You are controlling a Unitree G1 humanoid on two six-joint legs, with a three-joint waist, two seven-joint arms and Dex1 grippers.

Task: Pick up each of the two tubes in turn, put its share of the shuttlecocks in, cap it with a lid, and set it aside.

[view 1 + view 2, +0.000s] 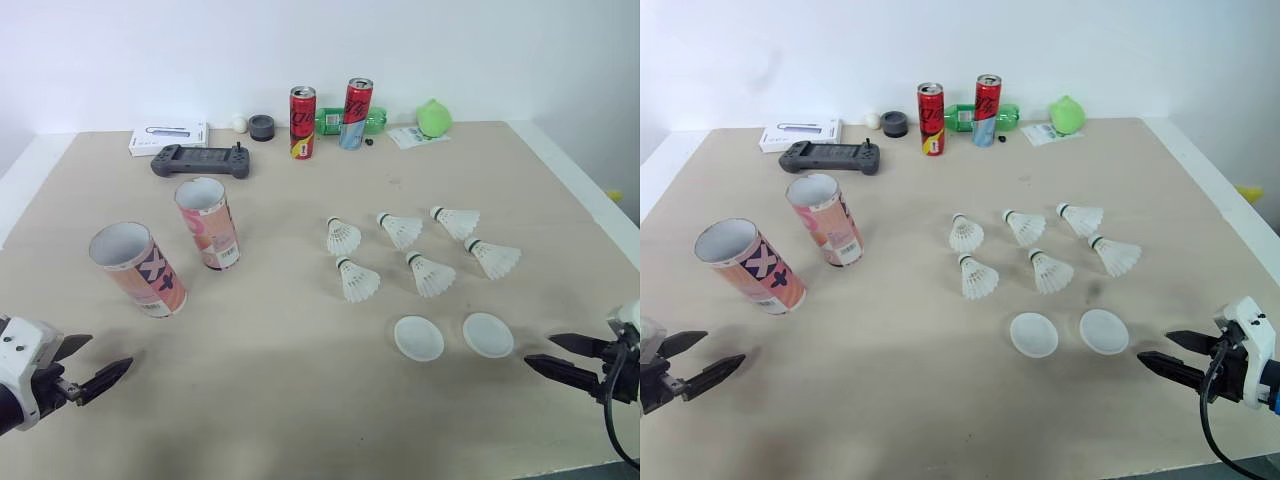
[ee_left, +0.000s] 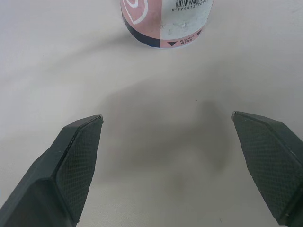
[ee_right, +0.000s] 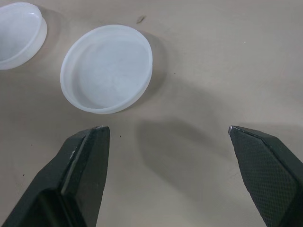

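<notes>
Left eye view, clock laid on the bench, 6 toward the robot.

- Left hand at 8 o'clock: fingers apart, holding nothing.
- Near tube at 9 o'clock and far tube at 10 o'clock both stand with open mouths up, close together but not touching.
  - Judgement: printed cardboard, light and hollow. They are stiff enough to lift, but the wall may dent under a hard squeeze.
  - Grip across the mid-wall, not at the rim.
- Six shuttlecocks lie in two rows at 2 to 3 o'clock.
  - Judgement: almost weightless, with fragile skirts. Take each by the rounded head.
- Two lids lie side by side at 4 o'clock.
  - Judgement: thin, smooth plastic lying flat. A grip could slip, so pinch the raised rim.
- Right hand at 4 to 5 o'clock, just beyond the lids: fingers apart, empty.

View differences:
- Left wrist view adds the textured fingers and a tube base with its barcode. This is probably the near tube, though I cannot confirm it.
- Right wrist view shows the lids are shallow dishes lying hollow side up, which is not legible from the head.
- Head views alone give the whole layout and the shuttlecock count.
</notes>
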